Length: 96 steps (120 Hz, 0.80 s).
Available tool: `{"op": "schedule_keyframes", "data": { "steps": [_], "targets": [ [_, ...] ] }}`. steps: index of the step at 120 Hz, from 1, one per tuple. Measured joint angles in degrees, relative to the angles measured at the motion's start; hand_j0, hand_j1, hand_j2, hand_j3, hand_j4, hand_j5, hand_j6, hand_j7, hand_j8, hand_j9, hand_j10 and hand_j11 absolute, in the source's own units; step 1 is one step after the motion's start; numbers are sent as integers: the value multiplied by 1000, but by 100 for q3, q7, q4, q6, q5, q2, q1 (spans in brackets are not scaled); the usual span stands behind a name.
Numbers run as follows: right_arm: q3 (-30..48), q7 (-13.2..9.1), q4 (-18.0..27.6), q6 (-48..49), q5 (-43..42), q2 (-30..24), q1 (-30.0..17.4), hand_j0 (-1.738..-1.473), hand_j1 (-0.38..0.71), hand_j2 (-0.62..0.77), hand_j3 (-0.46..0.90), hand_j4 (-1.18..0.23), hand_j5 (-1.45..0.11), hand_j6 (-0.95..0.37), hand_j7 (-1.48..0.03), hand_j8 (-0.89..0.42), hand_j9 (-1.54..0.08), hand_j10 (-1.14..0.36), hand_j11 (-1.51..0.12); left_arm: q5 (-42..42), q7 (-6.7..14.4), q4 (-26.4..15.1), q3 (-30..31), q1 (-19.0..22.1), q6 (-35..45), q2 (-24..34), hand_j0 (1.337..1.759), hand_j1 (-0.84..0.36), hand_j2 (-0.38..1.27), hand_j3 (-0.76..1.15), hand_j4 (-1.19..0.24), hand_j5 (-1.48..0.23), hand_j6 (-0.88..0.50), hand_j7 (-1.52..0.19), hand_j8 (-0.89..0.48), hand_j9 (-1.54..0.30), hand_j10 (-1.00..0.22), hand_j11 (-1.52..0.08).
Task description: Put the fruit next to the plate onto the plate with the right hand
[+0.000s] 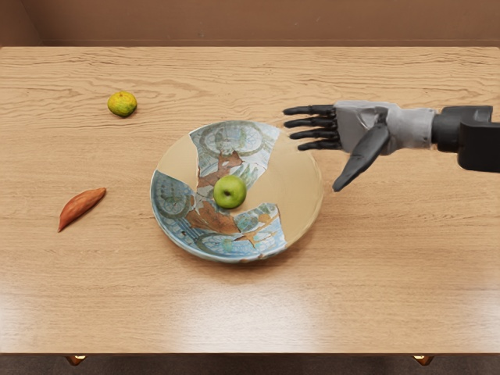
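A green apple (230, 191) lies on the painted plate (297, 183), near its middle. My right hand (324, 141) hovers over the plate's right rim with its fingers stretched flat toward the left and the thumb hanging down. It holds nothing and does not touch the apple. The right arm comes in from the right edge.
A yellow-green citrus fruit (122, 103) sits on the wooden table (391, 266) at the far left. An orange-red elongated fruit (80, 206) lies left of the plate, apart from it.
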Motion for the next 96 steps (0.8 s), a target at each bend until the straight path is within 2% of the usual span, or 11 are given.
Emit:
{"op": "schedule_keyframes", "data": {
  "steps": [16,37,66,96],
  "targets": [
    [-5,-6,-102,106,667,-660,-318,-1658,-292,-8,0,-50,-64,-48,-64,-48,-64,-49,-64,0,0,0,0,0,0,0,1658,55,49,0,-245,-318,-245,-318,-245,-318,-245,-318],
    [-13,-13,-296,139,1093,-1157,-676,-1658,-299,-7,0,-42,-55,-41,-56,-41,-55,-42,-55,0,0,0,-1,0,0,0,1658,55,49,0,-245,-318,-245,-318,-245,-318,-245,-318],
    [-25,-11,-350,147,1202,-1459,-919,-1658,-304,-6,0,-37,-50,-36,-50,-36,-50,-37,-50,1,0,0,-1,0,0,0,1658,55,49,0,-245,-318,-245,-318,-245,-318,-245,-318],
    [-26,-2,-336,148,1223,-1505,-1025,-1658,-306,-6,0,-35,-48,-34,-48,-35,-48,-35,-48,1,-1,0,-5,0,0,0,1658,55,49,0,-245,-318,-245,-318,-245,-318,-245,-318]
  ]
}}
